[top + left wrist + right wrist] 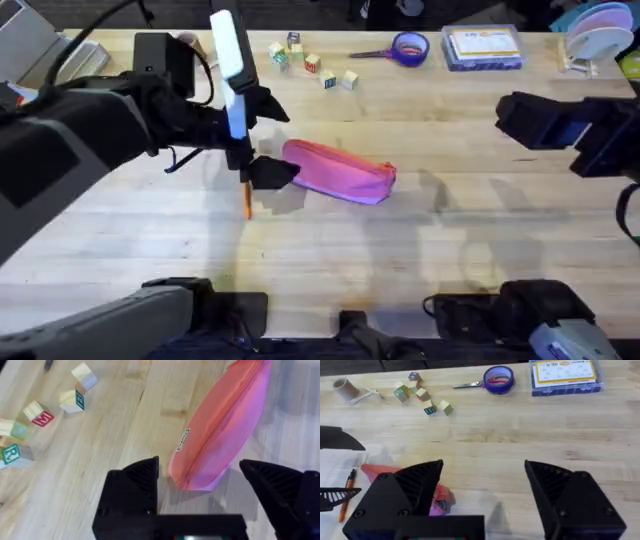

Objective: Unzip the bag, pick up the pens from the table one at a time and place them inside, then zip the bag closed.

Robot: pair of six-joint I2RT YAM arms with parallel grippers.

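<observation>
The left arm is looming large and dark under the overhead camera, reaching in from nine o'clock, and its gripper (262, 172) is hovering at the bag's (340, 172) nine o'clock end with its black fingers (132, 485) spread apart, the bag's tip sitting in the gap between them and nothing clamped. The bag is lying on its side near the middle of the table (400, 260), pink, long axis running from ten o'clock to four o'clock, its zip seam facing up in the left wrist view. An orange pen (246, 200) is lying on the table just at six o'clock of the left gripper, close beside the bag's end. The right gripper (485, 495) is hanging over bare wood at three o'clock of the bag, well apart from it, fingers wide and holding nothing. Letter blocks (312, 62) are sitting scattered at twelve o'clock, with scissors (395, 50) and a clear box (484, 47) toward one o'clock along the far edge.
</observation>
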